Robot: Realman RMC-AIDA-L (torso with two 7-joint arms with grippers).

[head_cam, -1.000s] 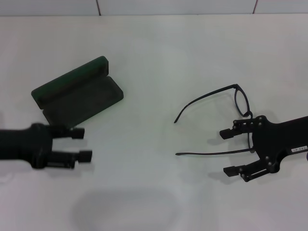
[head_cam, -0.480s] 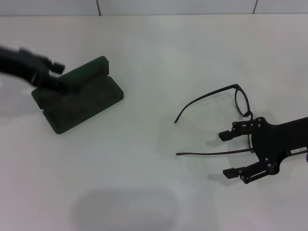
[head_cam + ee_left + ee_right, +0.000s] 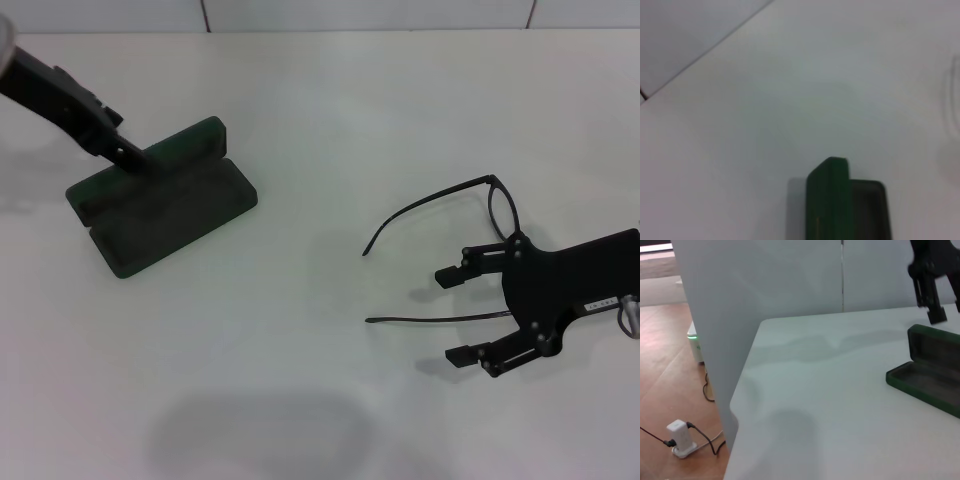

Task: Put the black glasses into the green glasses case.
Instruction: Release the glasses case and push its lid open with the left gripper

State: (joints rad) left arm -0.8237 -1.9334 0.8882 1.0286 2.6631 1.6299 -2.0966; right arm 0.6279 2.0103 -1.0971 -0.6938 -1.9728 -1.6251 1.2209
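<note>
The green glasses case [image 3: 165, 205] lies open at the left of the white table, with its lid standing along the far side; it also shows in the left wrist view [image 3: 832, 200] and the right wrist view [image 3: 930, 375]. My left gripper [image 3: 130, 158] reaches in from the far left and hangs just over the lid's top edge [image 3: 929, 315]. The black glasses [image 3: 502, 212] lie unfolded on the right, temple arms pointing left. My right gripper [image 3: 452, 316] is open, and the nearer temple arm runs between its fingers.
The white table [image 3: 320, 100] stretches between case and glasses, backed by a white wall. In the right wrist view the table edge [image 3: 740, 405] drops to a wooden floor with a white power adapter [image 3: 680, 432].
The left arm swung from the table's front left back to the case lid. The right gripper slid slightly left along the nearer temple arm, still open.
</note>
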